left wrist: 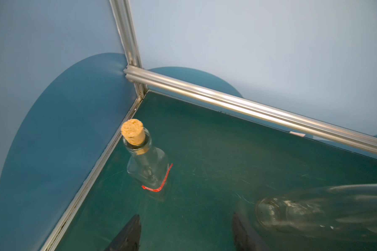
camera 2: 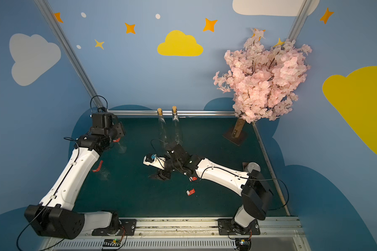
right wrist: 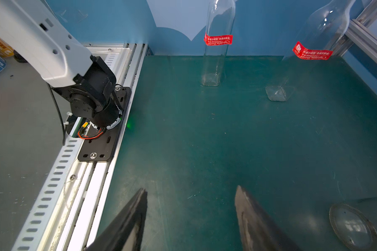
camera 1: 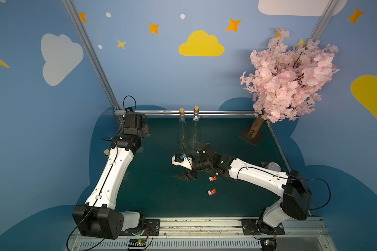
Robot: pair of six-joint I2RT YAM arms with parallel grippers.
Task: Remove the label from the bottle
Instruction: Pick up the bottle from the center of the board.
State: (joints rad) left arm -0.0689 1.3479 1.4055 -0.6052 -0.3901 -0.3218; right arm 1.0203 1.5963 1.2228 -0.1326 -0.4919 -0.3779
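Note:
In the left wrist view a clear corked bottle (left wrist: pixel 147 162) stands by the side rail, with a red label (left wrist: pixel 162 182) round its body. My left gripper (left wrist: pixel 186 219) is open a little short of it, with only mat between the fingers. A second, blurred glass bottle (left wrist: pixel 324 213) sits just outside one finger. The right wrist view shows two clear bottles, each with a red label (right wrist: pixel 218 39) (right wrist: pixel 311 52), far across the mat. My right gripper (camera 1: pixel 186 176) is open and empty at mid-table.
Two bare corked bottles (camera 1: pixel 181 126) (camera 1: pixel 196 127) stand at the back rail. Two loose red labels (camera 1: pixel 212 178) (camera 1: pixel 212 192) lie on the green mat (camera 1: pixel 161 195) beside the right arm. A pink blossom tree (camera 1: pixel 287 76) fills the back right corner. A grey round object (camera 1: pixel 273 166) sits at the right edge.

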